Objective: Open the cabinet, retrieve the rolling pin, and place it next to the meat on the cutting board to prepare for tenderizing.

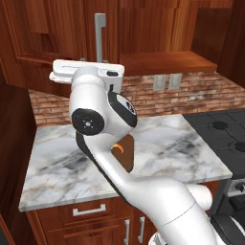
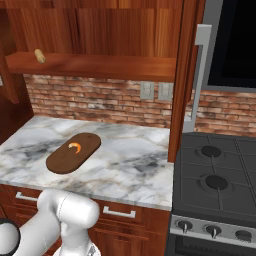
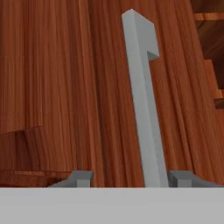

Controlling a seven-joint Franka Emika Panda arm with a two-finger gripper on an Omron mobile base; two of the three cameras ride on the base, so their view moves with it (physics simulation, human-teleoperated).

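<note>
A reddish-brown wooden cabinet (image 2: 100, 30) hangs on the wall above a brick backsplash (image 2: 95, 102). In the right base view its right-hand door (image 2: 187, 75) stands swung outward, seen nearly edge-on, with its long silver bar handle (image 2: 198, 75) on the side facing the stove. On the exposed bottom shelf (image 2: 95, 66), far to the left, the rounded tan rolling pin (image 2: 39, 55) is in plain sight.

Below, on the grey-veined white marble tabletop (image 2: 130, 160), lies the dark brown oblong cutting board (image 2: 73, 152). The small orange-and-white curved piece of meat (image 2: 75, 147) rests on the board, near its middle.

The hand view looks straight along the claw (image 3: 130, 177) at the door's wood grain. The silver bar rises between the two grey fingertips (image 3: 81, 177), closer to the right one. The jaws stand apart and do not appear to pinch the bar.

In the left base view the white arm (image 1: 103, 115) reaches up toward the handle.

A black stove (image 2: 215, 190) sits to the right of the tabletop, and two wall outlets (image 2: 155, 91) are set in the brick.
</note>
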